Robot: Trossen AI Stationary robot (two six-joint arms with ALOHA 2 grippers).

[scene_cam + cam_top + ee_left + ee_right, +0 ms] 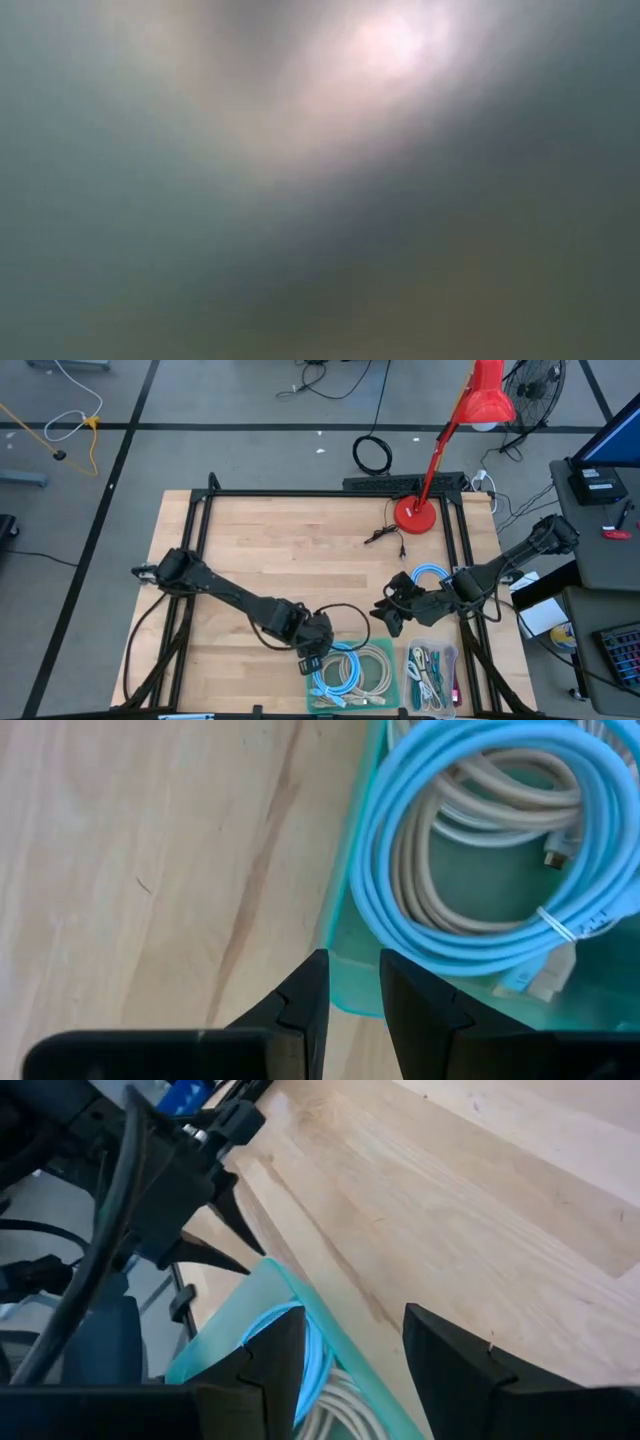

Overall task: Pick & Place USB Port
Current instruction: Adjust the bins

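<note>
A teal tray (pixel 392 660) at the table's near edge holds a light-blue cable coil (pixel 480 920) and a beige coil (pixel 440 870), their plugs lying in it. A USB port on its own I cannot make out. My left gripper (pixel 353 982) points down over the tray's left rim (pixel 345 950), its fingers a narrow gap apart with nothing between them. My right gripper (pixel 350 1350) is open and hangs above the table just right of the tray (pixel 240 1310), slanting toward it. A second light-blue coil (pixel 430 575) lies on the table beside my right arm.
A second tray (pixel 432 678) with small cables stands right of the teal one. A red lamp's base (pixel 413 513) and a thin black cable (pixel 383 535) sit toward the far edge. The black frame (pixel 200 540) borders the table. The low view is a blur.
</note>
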